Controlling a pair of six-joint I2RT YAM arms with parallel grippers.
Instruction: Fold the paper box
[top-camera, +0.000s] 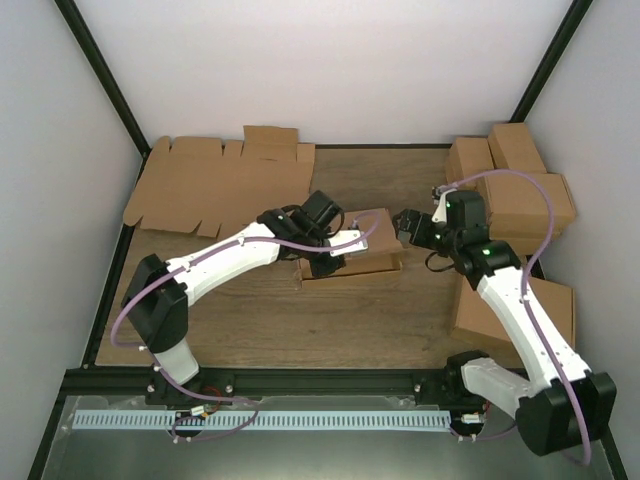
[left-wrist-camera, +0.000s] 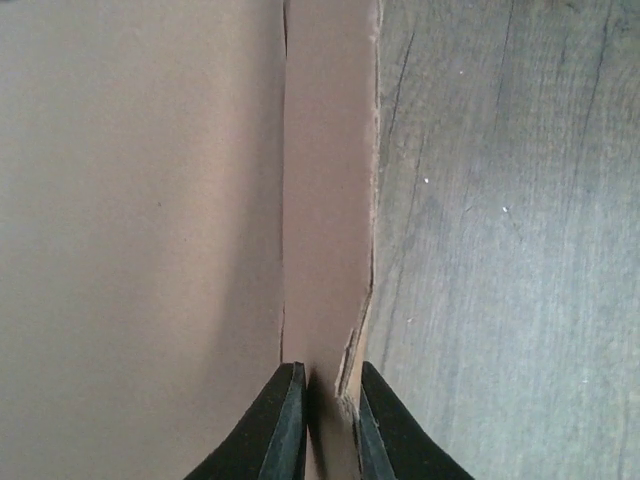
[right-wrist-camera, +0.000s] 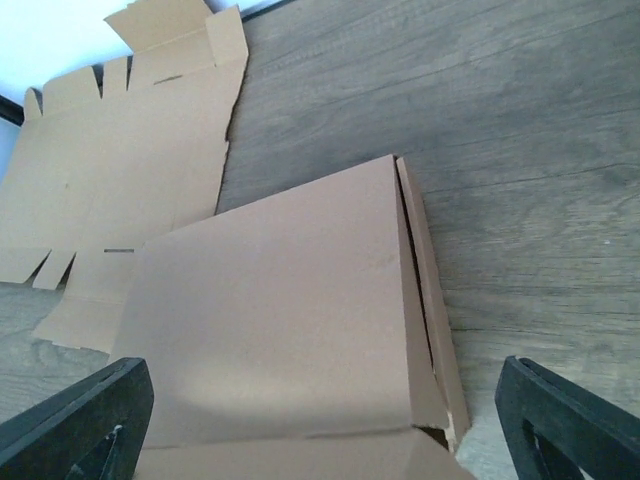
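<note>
Box position: the paper box (top-camera: 372, 238) lies in the middle of the tabletop (top-camera: 250, 320), with its lid folded down, between your two hands.
Long axis: it runs left to right across the tabletop, and the right end sits a little farther from the arm bases.
Left hand: the left hand (left-wrist-camera: 330, 380) is almost pressed together. A narrow side strip (left-wrist-camera: 325, 200) of the box stands between its fingers, and it looks like a light pinch on that wall.
Right hand: the right hand (right-wrist-camera: 322, 368) is spread wide and carries nothing. It is just beside the right end of the box and it looks along the long axis.
Nearer arm: both are close. The left one is on the box and the right one is free, so I judge that the coming push belongs to the right.
Key relation: along one long side a dark gap separates the strip from the lid, so this wall is not yet fully seated.
Material: plain brown corrugated cardboard, matte and stiff along the creases. The edge is a little ragged near the left fingers.
Tabletop: dark wood grain, smooth.
Surroundings: flat die-cut sheets (top-camera: 215, 185) lie at the far left and closed cartons (top-camera: 510, 185) at the far right. Only the cartons are well apart from the box.
</note>
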